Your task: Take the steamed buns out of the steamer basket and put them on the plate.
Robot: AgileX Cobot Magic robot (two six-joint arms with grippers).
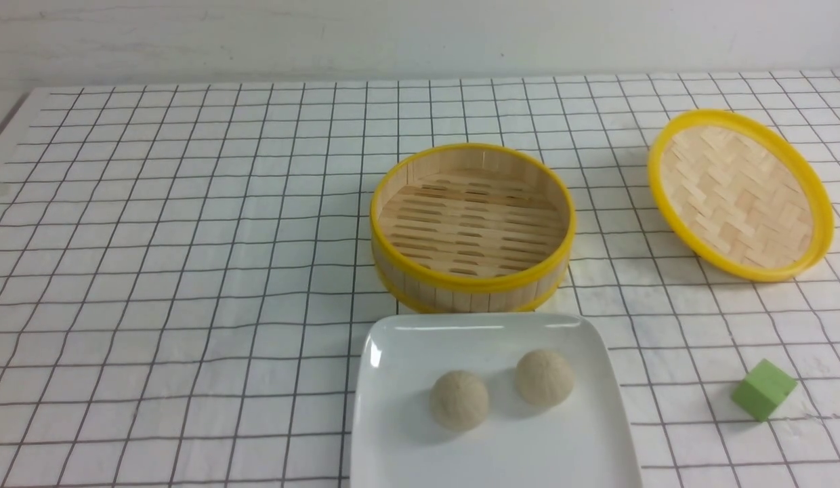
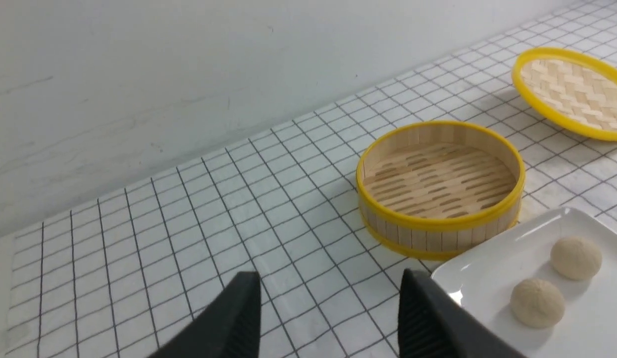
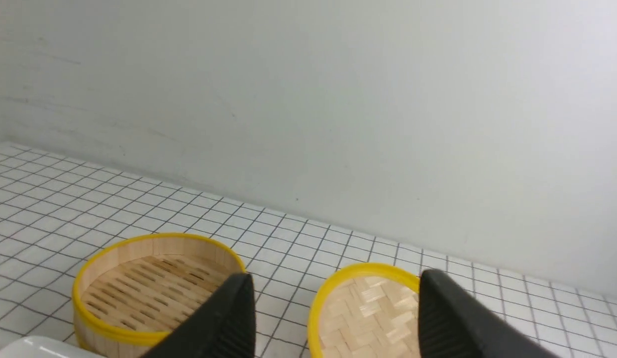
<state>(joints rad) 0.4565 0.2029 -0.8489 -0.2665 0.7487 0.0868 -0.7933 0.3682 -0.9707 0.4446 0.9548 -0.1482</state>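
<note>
Two steamed buns lie on the white plate [image 1: 406, 352] at the front centre: one bun [image 1: 458, 400] on the left, the other bun [image 1: 544, 377] to its right. They also show in the left wrist view [image 2: 536, 302] [image 2: 575, 257]. The steamer basket [image 1: 471, 271] stands just behind the plate and holds nothing. My left gripper [image 2: 330, 283] is open and empty, above the cloth to the left of the plate. My right gripper [image 3: 336, 286] is open and empty, high above the table, between basket [image 3: 114, 328] and lid in its view. Neither gripper shows in the front view.
The shallow woven bamboo lid [image 1: 740, 193] lies tilted at the right rear. A small green cube [image 1: 763, 389] sits at the front right. A checked white cloth [image 1: 190, 271] covers the table. A plain wall runs along the far edge.
</note>
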